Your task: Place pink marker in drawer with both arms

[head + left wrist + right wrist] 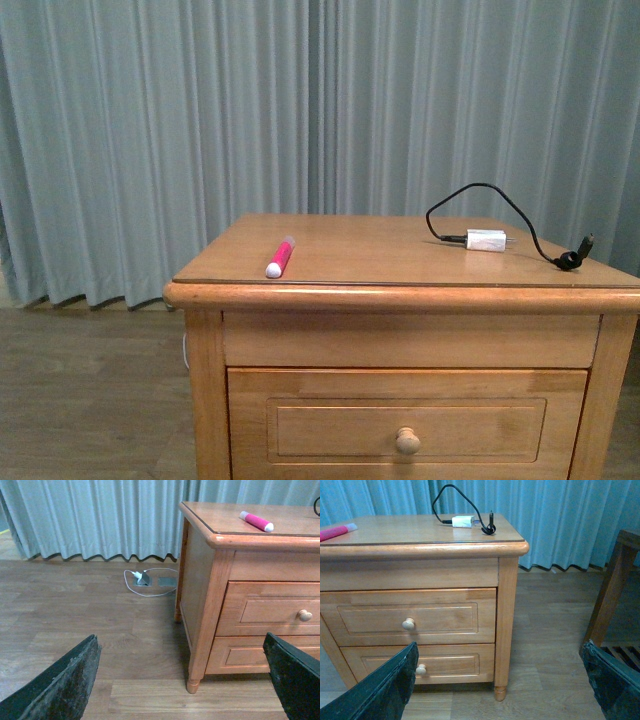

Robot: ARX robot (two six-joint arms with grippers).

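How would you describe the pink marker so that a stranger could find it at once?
Find the wooden cabinet before the curtain. On its top, near the front left corner, lies the pink marker. Only it is bright pink; the white charger with black cable lies right.

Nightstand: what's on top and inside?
On top: pink marker front-left, white charger plug with black cable on the right. Drawer is shut, so its inside is hidden.

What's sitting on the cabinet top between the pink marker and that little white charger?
Nothing. In the front view, the stretch of cabinet top between the pink marker and the white charger is bare wood.
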